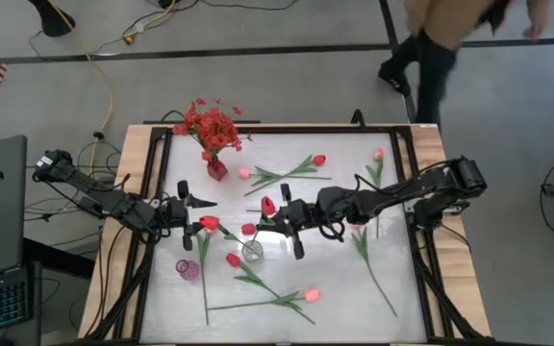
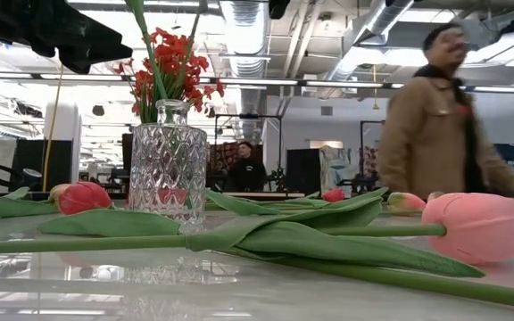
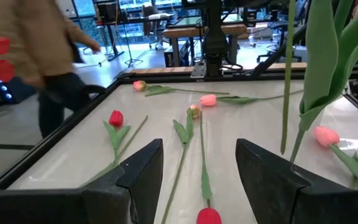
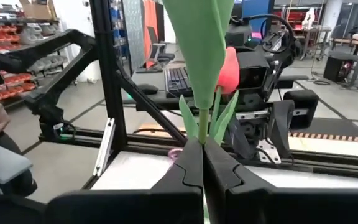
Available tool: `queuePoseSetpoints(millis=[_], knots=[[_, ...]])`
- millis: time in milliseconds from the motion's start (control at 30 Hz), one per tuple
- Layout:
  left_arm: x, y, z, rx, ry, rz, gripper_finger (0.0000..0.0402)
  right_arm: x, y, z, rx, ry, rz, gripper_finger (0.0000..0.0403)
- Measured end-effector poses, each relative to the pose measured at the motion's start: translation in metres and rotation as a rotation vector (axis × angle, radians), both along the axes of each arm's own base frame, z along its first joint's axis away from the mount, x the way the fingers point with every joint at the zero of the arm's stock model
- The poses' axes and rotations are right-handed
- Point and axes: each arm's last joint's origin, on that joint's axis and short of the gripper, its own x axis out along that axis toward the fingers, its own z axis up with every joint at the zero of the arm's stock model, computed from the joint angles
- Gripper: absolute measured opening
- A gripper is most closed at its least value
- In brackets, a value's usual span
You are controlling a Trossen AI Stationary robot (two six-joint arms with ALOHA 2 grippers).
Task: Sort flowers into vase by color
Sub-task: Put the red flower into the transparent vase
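- Near mid-tabletop, the right pincer (image 1: 288, 213) is clamped on a red tulip (image 4: 229, 68); the right wrist view shows both fingers pressed together on the green stem just below the bud and leaf, the flower upright.
- The clear glass vase (image 1: 252, 251) stands just in front of that pincer, with a stem already rising from it; other red buds (image 1: 233, 259) lie close beside it.
- The left pincer (image 1: 183, 207) hangs left of the vase, fingers apart and holding nothing; left wrist view shows the gap, with loose tulips beyond.
- Step in hand, as I judge it: drop the held red tulip stem-first into a vase with the other reds.
- To do it well: keep the stem vertical, line the stem's lower end over the vase mouth before lowering, go slowly so the narrow neck isn't knocked.
- Release only once the stem is well inside; letting go early tips the flower out.
- Risk: the stem already in the vase and the leaves may snag; the light vase may topple if nudged sideways.
- The small red vase (image 1: 216, 169) with the red blossom spray (image 1: 210, 125) sits at the far edge; a purple vase (image 1: 188, 269) is near the left arm.
- Pink tulips (image 1: 311, 294) are still loose on the tabletop (image 1: 402, 288).
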Motion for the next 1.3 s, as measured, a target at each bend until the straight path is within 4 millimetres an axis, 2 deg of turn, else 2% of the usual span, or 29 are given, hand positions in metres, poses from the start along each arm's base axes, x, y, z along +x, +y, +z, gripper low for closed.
queuePoseSetpoints(millis=[300,800,1300], knots=[[0.000,0.000,0.000,-0.001,0.002,0.002,0.0190,0.010,0.007,-0.019,0.012,0.039,0.012,0.0020],[0.000,0.000,-0.001,0.002,0.007,0.003,0.0190,0.010,0.007,-0.020,0.001,0.034,0.009,0.0020],[0.000,0.000,-0.001,0.002,0.007,0.004,0.0190,0.013,-0.013,-0.030,-0.016,0.136,-0.044,0.0020]])
